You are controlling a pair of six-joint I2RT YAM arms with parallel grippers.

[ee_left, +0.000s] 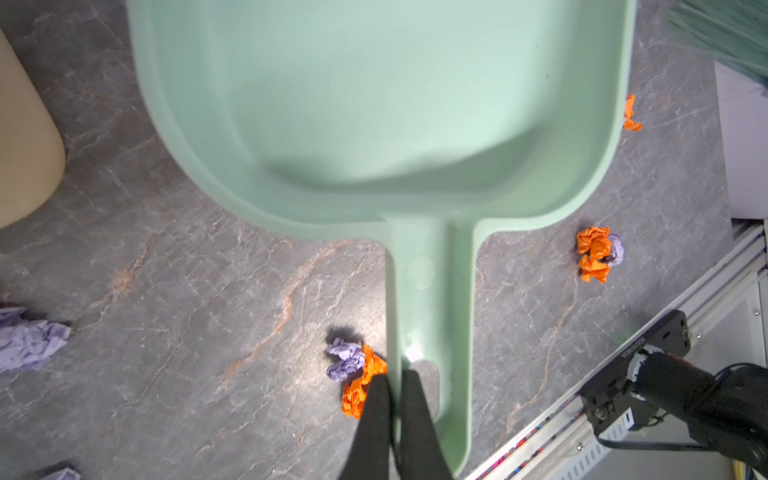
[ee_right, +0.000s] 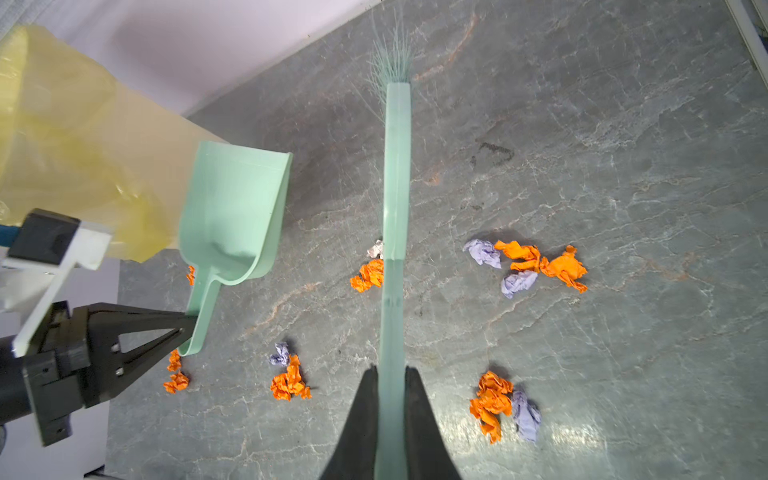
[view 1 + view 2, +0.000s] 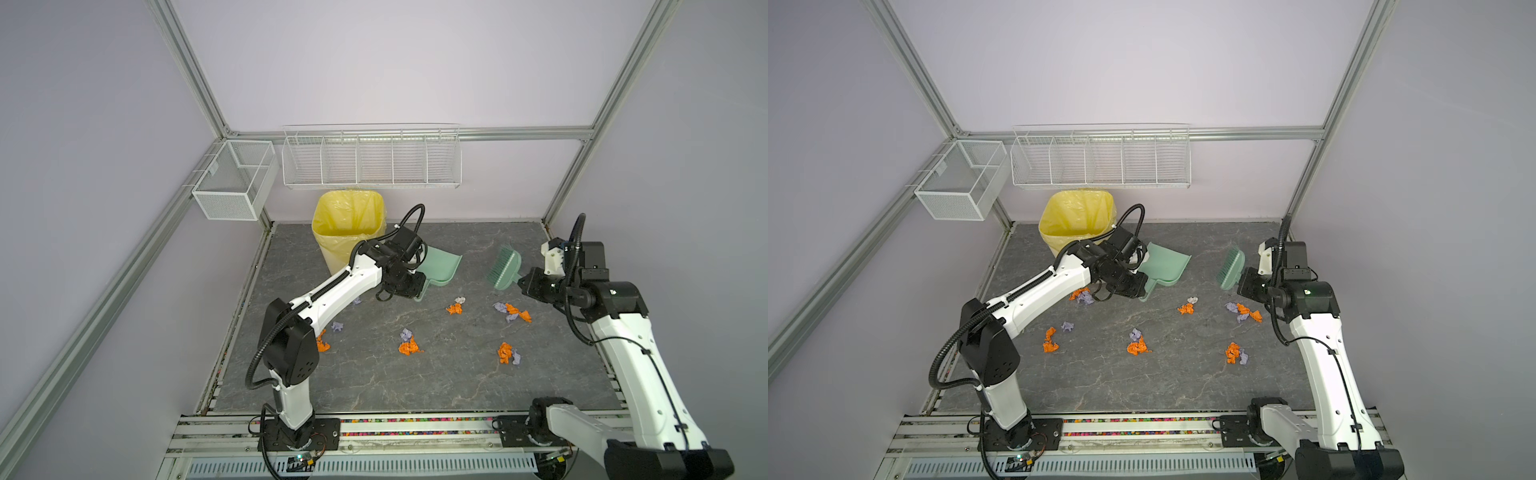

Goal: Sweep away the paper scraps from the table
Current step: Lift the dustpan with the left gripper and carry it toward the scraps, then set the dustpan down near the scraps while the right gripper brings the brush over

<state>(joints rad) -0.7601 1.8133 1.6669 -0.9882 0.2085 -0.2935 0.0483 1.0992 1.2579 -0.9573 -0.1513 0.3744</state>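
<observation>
Orange and lavender paper scraps lie scattered over the dark veined table, in small clumps. My left gripper is shut on the handle of a mint-green dustpan, which is held above the table near the bin, with nothing in its pan. One clump lies below that handle. My right gripper is shut on the handle of a green brush. In both top views the brush is raised at the back right, bristles pointing left.
A bin with a yellow liner stands at the back left of the table, to the left of the dustpan. White wire baskets hang on the rear wall and left rail. Aluminium rails frame the table.
</observation>
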